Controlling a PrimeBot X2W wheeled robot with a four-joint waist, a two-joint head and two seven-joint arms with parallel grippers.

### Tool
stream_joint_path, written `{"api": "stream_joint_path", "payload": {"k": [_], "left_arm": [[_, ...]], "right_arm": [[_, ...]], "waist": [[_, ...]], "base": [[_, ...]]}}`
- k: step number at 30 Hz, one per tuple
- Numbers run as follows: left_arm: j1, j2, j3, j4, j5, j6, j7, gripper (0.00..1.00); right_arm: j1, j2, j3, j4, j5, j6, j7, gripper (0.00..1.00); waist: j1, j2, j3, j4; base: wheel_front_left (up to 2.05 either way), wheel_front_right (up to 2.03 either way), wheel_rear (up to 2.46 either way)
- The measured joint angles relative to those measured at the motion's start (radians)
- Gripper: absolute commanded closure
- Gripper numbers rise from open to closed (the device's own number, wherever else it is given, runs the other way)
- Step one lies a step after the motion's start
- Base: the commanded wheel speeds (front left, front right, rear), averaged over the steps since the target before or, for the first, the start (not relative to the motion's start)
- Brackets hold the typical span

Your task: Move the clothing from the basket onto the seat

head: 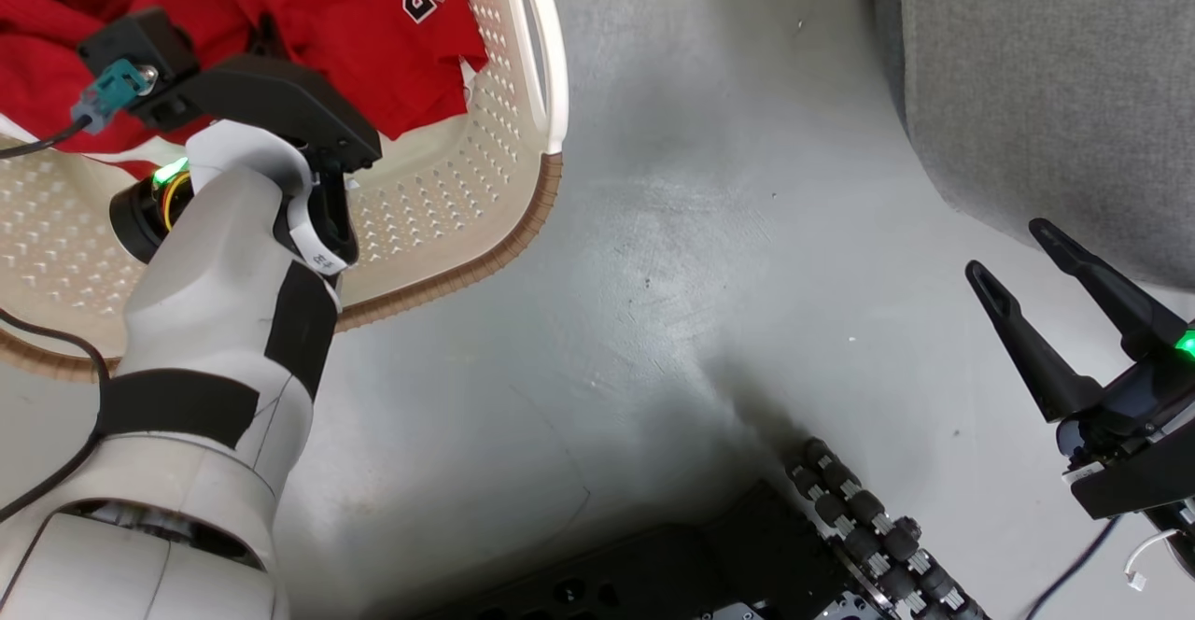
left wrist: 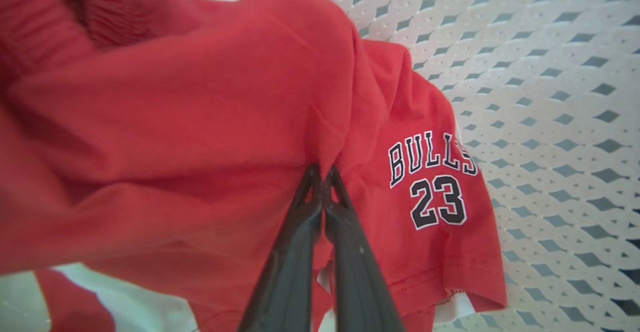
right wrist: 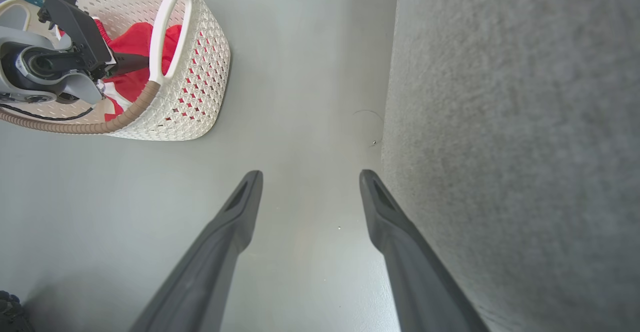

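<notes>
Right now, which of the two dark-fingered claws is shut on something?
The left claw: it is pinched shut on the red BULLS 23 jersey fabric inside the cream perforated plastic basket. The right claw stands open over grey floor.

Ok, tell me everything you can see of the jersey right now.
The jersey is red, soft knit fabric, crumpled in folds, with black-and-white BULLS 23 lettering and a stitched hem; white cloth shows beneath it. It lies inside the basket, on its perforated plastic. The left gripper has its jaws shut on a fold beside the lettering.
</notes>
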Motion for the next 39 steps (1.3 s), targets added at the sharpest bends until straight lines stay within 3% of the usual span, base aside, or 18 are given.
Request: {"api": "stream_joint_path", "payload": {"k": [11, 21, 28, 39], "left_arm": [[0.146, 0.001, -0.074, -0.142, -0.094, 0.0, 0.0, 1.0], [0.274, 0.0, -0.158, -0.331, -0.166, 0.0, 0.0, 1.0], [0.341, 0.0, -0.193, -0.421, -0.148, 0.0, 0.0, 1.0], [0.449, -0.001, -0.133, -0.536, -0.007, 0.0, 0.0, 1.0]], "right_arm": [[-0.001, -0.014, 0.009, -0.002, 0.0, 0.0, 0.0, 0.0], [0.022, -0.031, -0.077, -0.025, 0.0, 0.0, 0.0, 0.0], [0.066, -0.022, -0.137, -0.03, 0.001, 0.0, 0.0, 0.0], [0.079, 0.008, -0.181, -0.072, -0.033, 0.0, 0.0, 0.0]], "waist": [[0.0, 0.0, -0.094, 0.038], [-0.0001, 0.0, -0.212, 0.122], [-0.0001, 0.0, -0.304, 0.193], [-0.0002, -0.0001, -0.465, 0.291]], "base": [[0.0, 0.0, 0.0], [0.0, 0.0, 0.0], [0.0, 0.0, 0.0], [0.0, 0.0, 0.0]]}}
